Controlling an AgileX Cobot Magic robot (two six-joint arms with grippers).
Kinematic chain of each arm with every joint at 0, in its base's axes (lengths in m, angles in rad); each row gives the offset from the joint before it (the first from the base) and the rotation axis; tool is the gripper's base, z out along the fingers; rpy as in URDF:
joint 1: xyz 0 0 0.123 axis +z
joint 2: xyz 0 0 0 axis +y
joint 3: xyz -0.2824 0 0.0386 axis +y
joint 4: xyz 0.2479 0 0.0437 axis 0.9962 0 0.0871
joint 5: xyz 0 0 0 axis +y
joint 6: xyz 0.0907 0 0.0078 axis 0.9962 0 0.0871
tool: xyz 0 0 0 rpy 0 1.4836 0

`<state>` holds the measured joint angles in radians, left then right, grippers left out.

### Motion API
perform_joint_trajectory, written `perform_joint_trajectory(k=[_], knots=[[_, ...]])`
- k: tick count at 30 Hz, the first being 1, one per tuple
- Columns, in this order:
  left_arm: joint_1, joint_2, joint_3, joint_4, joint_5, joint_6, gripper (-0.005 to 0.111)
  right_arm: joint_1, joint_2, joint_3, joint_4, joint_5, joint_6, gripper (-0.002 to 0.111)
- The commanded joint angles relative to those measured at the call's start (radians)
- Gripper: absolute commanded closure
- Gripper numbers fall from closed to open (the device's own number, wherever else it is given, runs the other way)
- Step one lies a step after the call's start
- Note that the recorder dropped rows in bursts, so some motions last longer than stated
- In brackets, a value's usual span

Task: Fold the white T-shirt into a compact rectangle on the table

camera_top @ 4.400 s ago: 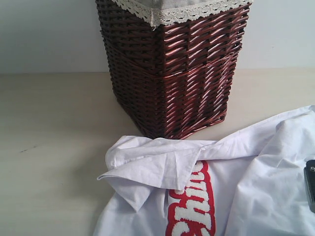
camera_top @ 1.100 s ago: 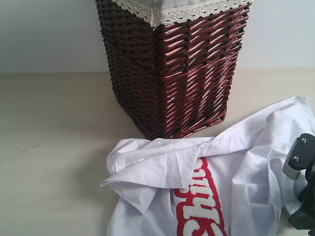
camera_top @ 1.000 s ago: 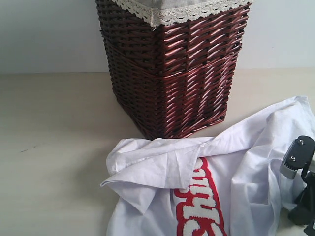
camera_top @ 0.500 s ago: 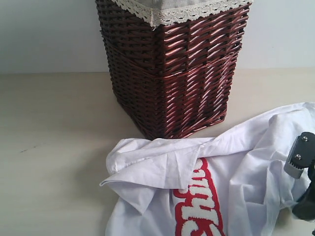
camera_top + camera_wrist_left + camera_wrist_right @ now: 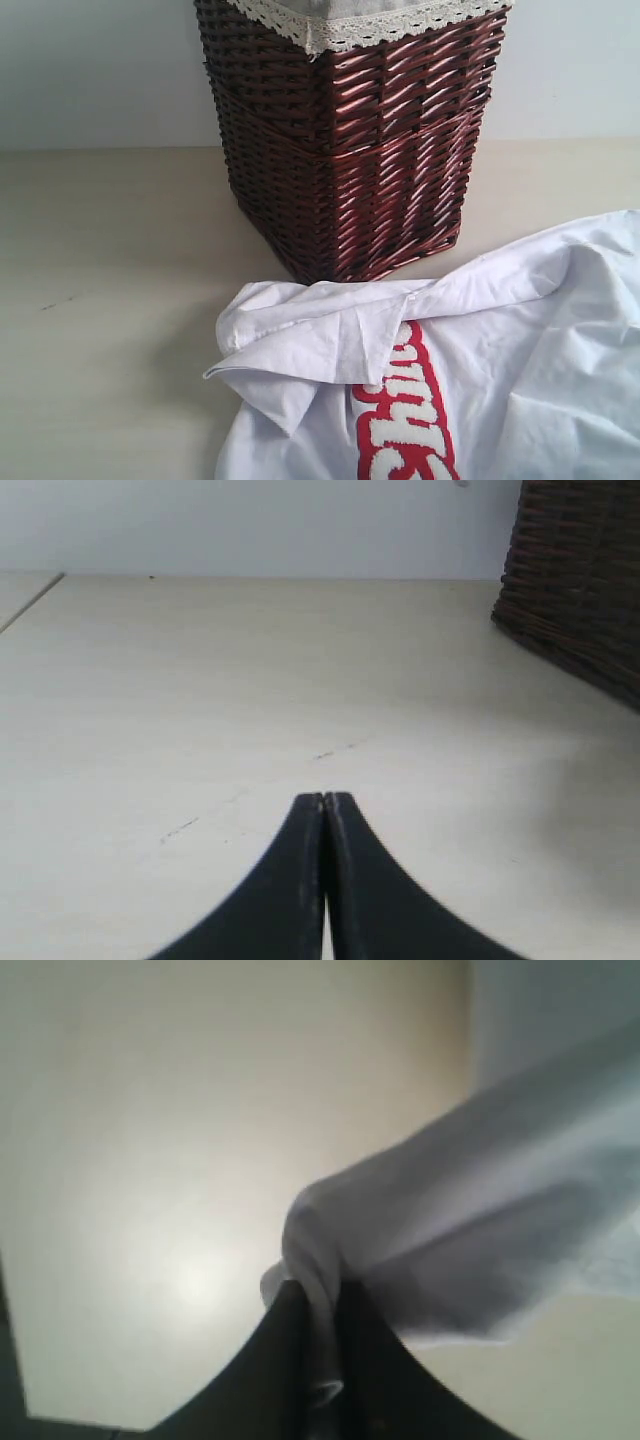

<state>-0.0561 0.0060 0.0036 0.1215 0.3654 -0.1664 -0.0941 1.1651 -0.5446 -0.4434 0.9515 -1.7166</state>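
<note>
The white T-shirt lies crumpled on the table in front of the basket, its red-outlined lettering facing up and a folded sleeve at its left. In the right wrist view my right gripper is shut on a bunched fold of the T-shirt, with the cloth stretched away from the jaws above the table. In the left wrist view my left gripper is shut and holds nothing, low over bare table. Neither gripper shows in the exterior view.
A tall dark wicker basket with a lace-edged liner stands just behind the shirt; its corner appears in the left wrist view. Small dark scuff marks dot the table at the left.
My right gripper has closed on the shirt's right edge and left the exterior view. The shirt's right side is pulled out flatter and wider to the right.
</note>
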Motion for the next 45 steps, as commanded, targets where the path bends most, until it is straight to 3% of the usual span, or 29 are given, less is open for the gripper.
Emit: perform_joint_trajectory(k=[1, 4, 10, 12, 15, 17, 20, 23, 27, 31, 32, 36, 45], knots=[[0.000, -0.006, -0.004, 0.001, -0.007, 0.003, 0.107, 0.001, 0.002, -0.002, -0.058, 0.251, -0.086, 0.108], [0.000, -0.006, -0.004, 0.001, -0.007, 0.003, 0.107, 0.001, 0.002, -0.002, -0.071, 0.270, -0.062, 0.106], [0.000, -0.006, -0.004, 0.001, -0.007, 0.003, 0.107, 0.001, 0.022, -0.002, -0.267, 0.270, 0.047, 0.063], [0.000, -0.006, -0.004, 0.001, -0.007, 0.003, 0.107, 0.001, 0.021, -0.002, -0.264, 0.264, 0.067, 0.061], [0.000, -0.006, -0.004, 0.001, -0.007, 0.003, 0.107, 0.001, 0.008, -0.002, -0.204, 0.080, 0.129, 0.064], [0.000, -0.006, -0.004, 0.001, -0.007, 0.003, 0.107, 0.001, 0.029, -0.002, 0.089, -0.151, 0.205, 0.067], [0.000, -0.006, -0.004, 0.001, -0.007, 0.003, 0.107, 0.001, 0.107, -0.002, 0.518, -0.265, 0.192, 0.070], [0.000, -0.006, -0.004, 0.001, -0.007, 0.003, 0.107, 0.001, 0.195, -0.002, 0.719, -0.468, 0.273, 0.078], [0.000, -0.006, -0.004, 0.001, -0.007, 0.003, 0.107, -0.023, 0.241, -0.002, 0.671, -0.765, 0.633, 0.090], [0.000, -0.006, -0.004, 0.001, -0.007, 0.003, 0.107, -0.115, 0.275, -0.002, 0.673, -0.837, 0.764, 0.103], [0.000, -0.006, -0.004, 0.001, -0.007, 0.003, 0.107, -0.159, 0.308, -0.002, 0.673, -0.846, 0.779, 0.108], [0.000, -0.006, -0.004, 0.001, -0.007, 0.003, 0.107, -0.258, 0.424, -0.002, 0.671, -0.888, 0.717, 0.108], [0.000, -0.006, -0.004, 0.001, -0.007, 0.003, 0.107, -0.273, 0.604, -0.002, 0.673, -1.048, 0.612, 0.108]])
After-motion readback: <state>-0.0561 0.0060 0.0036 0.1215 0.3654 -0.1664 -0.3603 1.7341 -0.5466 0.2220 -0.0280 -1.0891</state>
